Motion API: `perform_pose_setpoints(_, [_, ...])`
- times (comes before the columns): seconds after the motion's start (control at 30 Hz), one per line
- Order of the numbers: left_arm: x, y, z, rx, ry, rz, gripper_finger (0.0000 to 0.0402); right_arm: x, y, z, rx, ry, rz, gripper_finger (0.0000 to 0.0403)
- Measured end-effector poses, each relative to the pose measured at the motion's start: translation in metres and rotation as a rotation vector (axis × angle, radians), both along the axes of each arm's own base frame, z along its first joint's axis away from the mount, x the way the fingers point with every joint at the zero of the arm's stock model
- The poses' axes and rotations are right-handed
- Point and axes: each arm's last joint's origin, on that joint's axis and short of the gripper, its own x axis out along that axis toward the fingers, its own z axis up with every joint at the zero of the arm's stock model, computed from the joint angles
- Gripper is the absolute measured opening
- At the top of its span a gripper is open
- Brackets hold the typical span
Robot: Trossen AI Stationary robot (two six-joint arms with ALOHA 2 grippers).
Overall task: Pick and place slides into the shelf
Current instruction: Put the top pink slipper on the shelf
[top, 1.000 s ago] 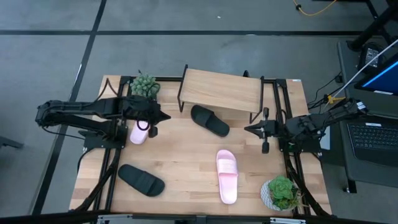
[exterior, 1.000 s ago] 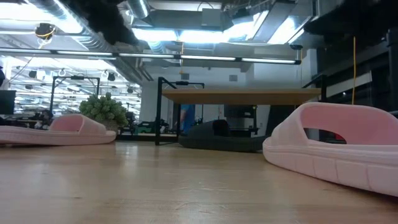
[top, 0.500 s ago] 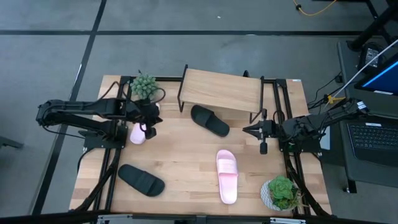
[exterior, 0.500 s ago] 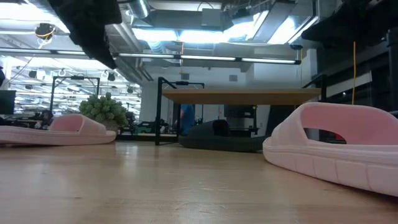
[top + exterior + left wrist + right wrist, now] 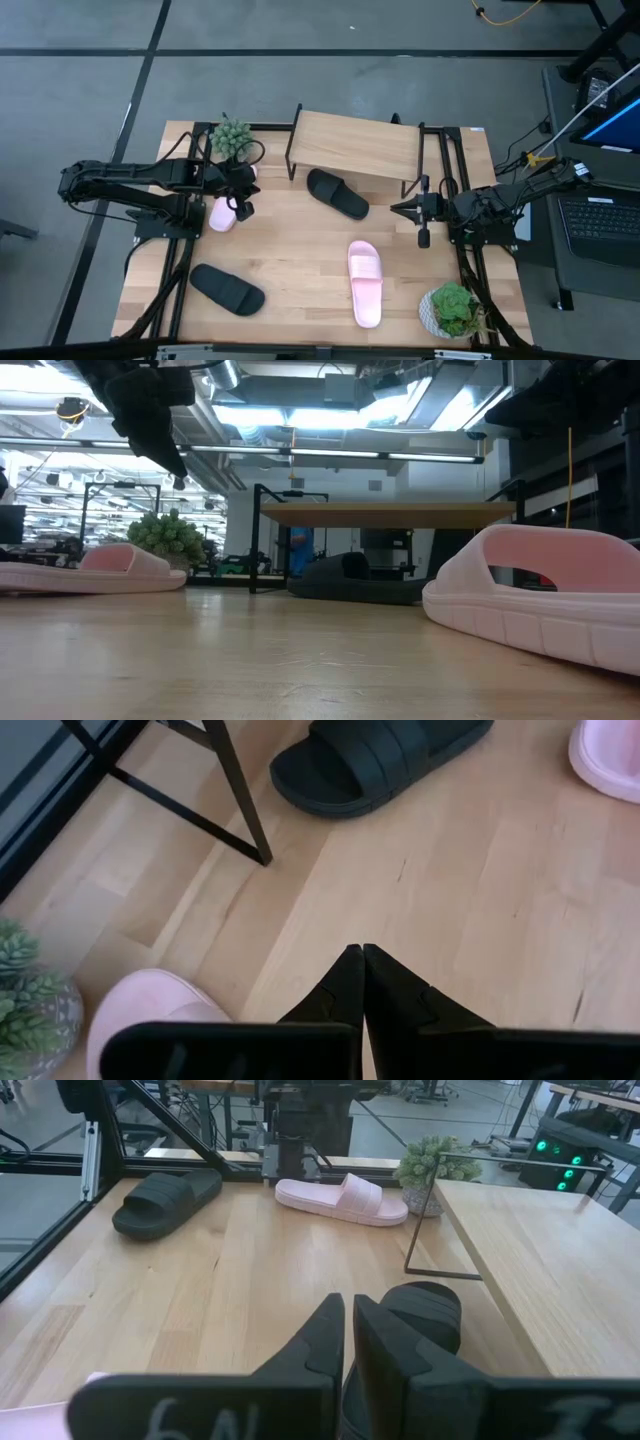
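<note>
The shelf (image 5: 355,145) stands at the table's far edge. A black slide (image 5: 337,193) lies sole-down on the tabletop just in front of it. A pale pink slide (image 5: 220,214) lies at the far left. My left gripper (image 5: 243,208) hangs shut above the table beside that slide's right end, tipped down, and touches nothing (image 5: 358,952). A second black slide (image 5: 228,289) lies near left and a second pink slide (image 5: 364,283) near right. My right gripper (image 5: 395,209) hovers at the right and points level toward the black slide (image 5: 425,1315). Its fingers stand almost together with nothing between them.
One potted plant (image 5: 232,137) stands at the shelf's left, close behind my left gripper. Another plant (image 5: 450,308) stands in the near right corner. Bare tabletop (image 5: 300,250) lies between the four slides. The shelf's thin black legs (image 5: 240,795) stand close to the black slide.
My left gripper has tipped downward and rolled. Its fingertips have drawn back toward the table's left edge and sunk a little, and now stand beside the pink slide. It stays shut. The slides have not moved.
</note>
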Motion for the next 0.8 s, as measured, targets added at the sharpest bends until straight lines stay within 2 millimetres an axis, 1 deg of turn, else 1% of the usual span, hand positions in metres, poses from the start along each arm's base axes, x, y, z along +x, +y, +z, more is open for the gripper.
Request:
perform_pose_setpoints(0.6, [-0.0001,0.0001,0.0001,-0.001,-0.002,0.007,0.0002,0.0001,0.0000,-0.0003,-0.001,0.001,0.000,0.0030])
perform_pose_setpoints(0.7, [-0.0002,0.0004,0.0001,0.007,-0.001,0.016,0.0022,0.0001,0.0000,-0.0003,-0.001,0.001,0.000,0.0030])
perform_pose_setpoints(0.8, [-0.0004,0.0012,0.0003,0.029,0.001,0.033,0.0056,0.0001,0.0000,-0.0003,-0.001,0.002,0.000,0.0030])
